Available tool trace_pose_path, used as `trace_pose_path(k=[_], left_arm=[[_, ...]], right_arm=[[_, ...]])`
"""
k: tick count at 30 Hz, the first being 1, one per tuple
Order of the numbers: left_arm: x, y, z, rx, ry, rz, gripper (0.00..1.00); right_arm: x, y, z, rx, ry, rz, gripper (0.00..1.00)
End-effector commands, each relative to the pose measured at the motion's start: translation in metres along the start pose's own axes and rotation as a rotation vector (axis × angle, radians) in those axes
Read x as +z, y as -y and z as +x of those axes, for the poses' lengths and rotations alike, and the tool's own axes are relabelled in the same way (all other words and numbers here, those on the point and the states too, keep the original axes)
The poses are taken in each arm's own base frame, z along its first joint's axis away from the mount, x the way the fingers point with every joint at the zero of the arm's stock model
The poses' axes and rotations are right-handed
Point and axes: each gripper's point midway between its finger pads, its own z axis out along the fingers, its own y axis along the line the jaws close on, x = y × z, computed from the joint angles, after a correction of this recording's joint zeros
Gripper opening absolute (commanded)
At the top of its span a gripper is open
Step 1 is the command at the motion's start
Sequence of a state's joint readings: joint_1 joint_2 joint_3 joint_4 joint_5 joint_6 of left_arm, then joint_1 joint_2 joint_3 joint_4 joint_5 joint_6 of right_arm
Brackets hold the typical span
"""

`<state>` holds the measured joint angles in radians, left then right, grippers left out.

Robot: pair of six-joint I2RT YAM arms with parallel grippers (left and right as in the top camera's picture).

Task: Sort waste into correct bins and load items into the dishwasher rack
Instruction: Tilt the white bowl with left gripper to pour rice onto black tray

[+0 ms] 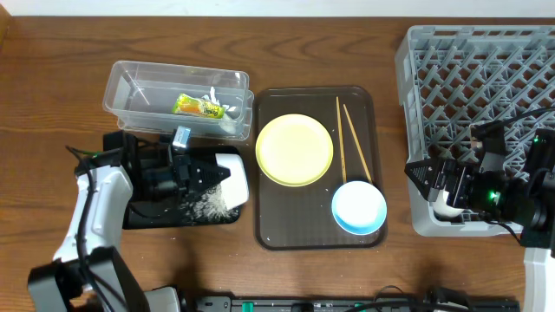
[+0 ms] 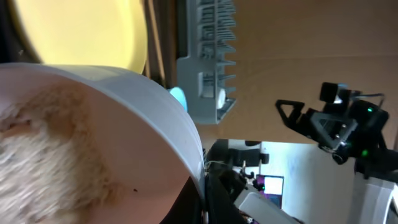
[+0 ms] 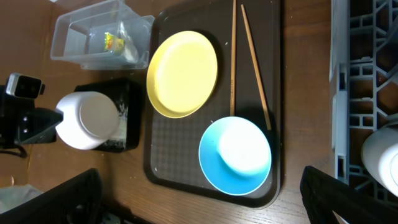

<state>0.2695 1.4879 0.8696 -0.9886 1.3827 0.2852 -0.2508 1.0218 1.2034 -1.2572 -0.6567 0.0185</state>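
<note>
Now bowl (image 1: pixel 234 180) over blk bin (image 1: pixel 143 215)

I see the white bowl (image 1: pixel 232 178) tipped sideways over the black bin (image 1: pixel 147 216), rice (image 1: pixel 211 204) lying beneath; the yellow plate (image 1: pixel 295 149) lies flat.

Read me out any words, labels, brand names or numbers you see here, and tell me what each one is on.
No text can be read.
Wrapper in the clear bin: printed, but too small to read.
Lit screen in the left wrist view: blurred, unreadable.
White bowl held by the left tool: no marking visible.
</note>
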Motion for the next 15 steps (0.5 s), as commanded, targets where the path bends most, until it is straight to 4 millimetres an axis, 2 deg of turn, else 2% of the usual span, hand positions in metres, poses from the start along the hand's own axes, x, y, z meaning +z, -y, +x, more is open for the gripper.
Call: trace_pose_path(k=[1,10,13,15], left_arm=[[-0.005,0.011,-0.01,0.038,0.046,0.109,0.06],[-0.03,0.003,-0.03,0.04,0.16,0.122,0.06],[-0.032,0.012,-0.031,-0.021,0.172,0.174,0.06],[-0.031,0.001,-0.031,0.009,0.162,0.112,0.06]], right_arm=[[-0.002,-0.005,-0.001,-0.003,0.004,-0.01,0.99],[-0.002,-0.005,-0.001,-0.002,0.001,-0.01,0.99],[-0.002,-0.005,-0.001,-0.001,0.001,-0.01,0.99],[-0.002,-0.005,0.0,0.001,-0.002,-0.01,0.99]])
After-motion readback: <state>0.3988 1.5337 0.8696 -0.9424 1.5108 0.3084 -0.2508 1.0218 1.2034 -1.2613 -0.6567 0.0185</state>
